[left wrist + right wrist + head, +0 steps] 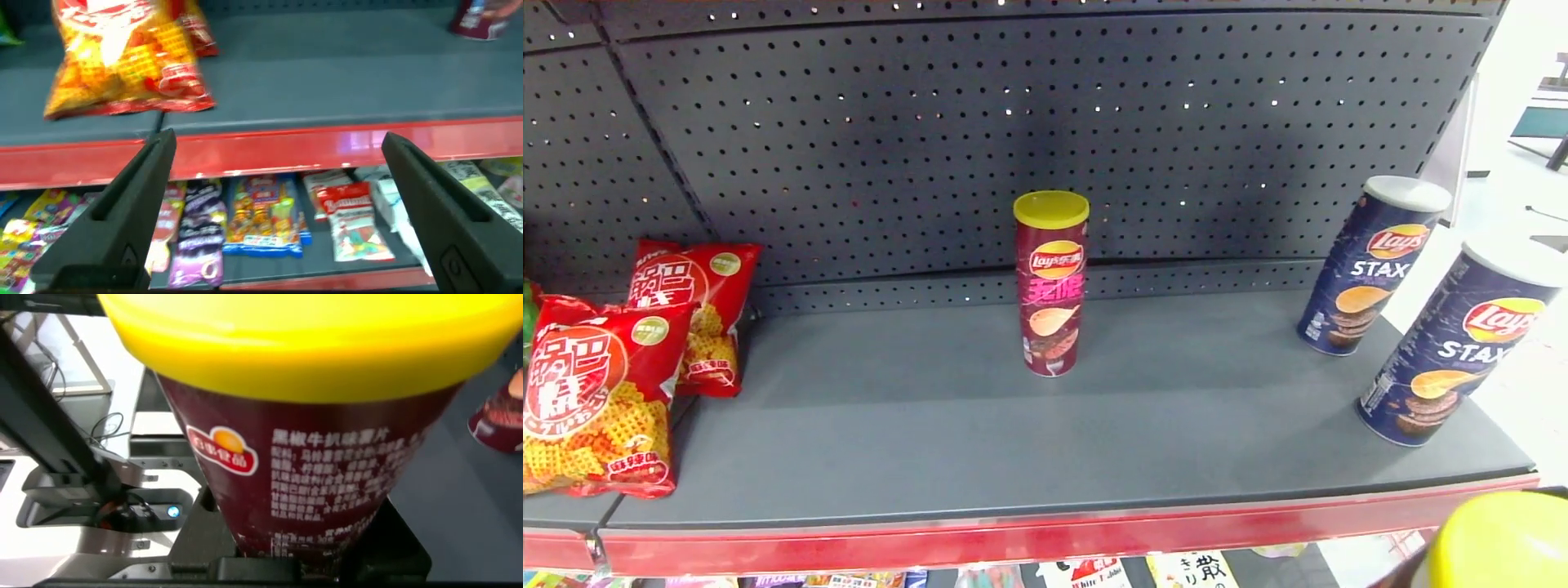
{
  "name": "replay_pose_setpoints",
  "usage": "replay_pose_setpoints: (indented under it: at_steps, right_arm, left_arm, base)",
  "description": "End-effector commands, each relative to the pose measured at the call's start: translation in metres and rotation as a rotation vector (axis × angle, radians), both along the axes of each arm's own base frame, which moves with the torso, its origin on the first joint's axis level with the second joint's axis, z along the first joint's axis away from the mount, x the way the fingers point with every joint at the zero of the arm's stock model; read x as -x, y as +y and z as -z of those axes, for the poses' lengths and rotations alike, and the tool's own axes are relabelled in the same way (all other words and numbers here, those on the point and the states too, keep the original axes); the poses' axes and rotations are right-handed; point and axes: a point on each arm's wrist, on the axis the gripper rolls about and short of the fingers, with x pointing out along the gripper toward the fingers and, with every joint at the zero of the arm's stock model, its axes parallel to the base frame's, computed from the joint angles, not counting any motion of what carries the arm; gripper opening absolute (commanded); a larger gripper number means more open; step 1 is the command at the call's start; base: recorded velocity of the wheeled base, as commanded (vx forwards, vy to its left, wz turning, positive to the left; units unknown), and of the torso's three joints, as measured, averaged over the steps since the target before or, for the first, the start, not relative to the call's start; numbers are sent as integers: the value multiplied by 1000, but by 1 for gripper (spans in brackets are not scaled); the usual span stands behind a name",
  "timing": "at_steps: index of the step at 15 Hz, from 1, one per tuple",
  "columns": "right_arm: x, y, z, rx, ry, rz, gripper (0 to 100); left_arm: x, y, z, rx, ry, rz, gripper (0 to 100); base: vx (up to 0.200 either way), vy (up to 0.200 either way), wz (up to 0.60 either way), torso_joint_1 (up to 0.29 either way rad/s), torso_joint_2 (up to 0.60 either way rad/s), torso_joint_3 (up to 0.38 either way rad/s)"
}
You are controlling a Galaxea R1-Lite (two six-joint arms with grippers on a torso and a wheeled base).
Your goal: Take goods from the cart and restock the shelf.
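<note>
chip can (327,457) stands clamped in right end effector (302,559); left end effector (278,143) spread apart.

Dark red chip can (319,474) with yellow lid (310,335), lid end nearest the camera, far end clamped in the black right hand (298,547). At the can's three o'clock, part of a second dark red can (500,425) stands on the grey shelf (458,514).

A maroon chip can (310,498) with a yellow lid is held near the front right corner of the grey shelf (915,441). A matching can (1051,286) stands upright mid-shelf. A far blue can (1372,265) and a near blue can (1462,343) stand at the right end. A far red snack bag (703,314) and a near red snack bag (600,400) sit at the left end.
</note>
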Motion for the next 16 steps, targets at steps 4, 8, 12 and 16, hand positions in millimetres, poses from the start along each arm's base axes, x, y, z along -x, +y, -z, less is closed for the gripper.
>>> replay_pose_setpoints:
  at_steps: [4, 8, 12, 16]
  right_arm:
    - [1, -1, 2, 3, 2, 0, 0]
    - [2, -2, 1, -3, -2, 0, 0]
    - [3, -3, 3, 4, 3, 0, 0]
    - [3, -3, 6, 11, 8, 1, 0]
  left_arm:
    - [0, 0, 0, 1, 0, 1, 100]
    - [0, 0, 0, 1, 0, 1, 100]
    - [0, 0, 0, -1, 0, 0, 100]
    - [0, 0, 0, 1, 0, 0, 100]
  base:
    - [0, 0, 0, 0, 0, 0]
    - [0, 0, 0, 0, 0, 0]
    - [0, 0, 0, 0, 0, 0]
    - [150, 0, 0, -4, 2, 2]
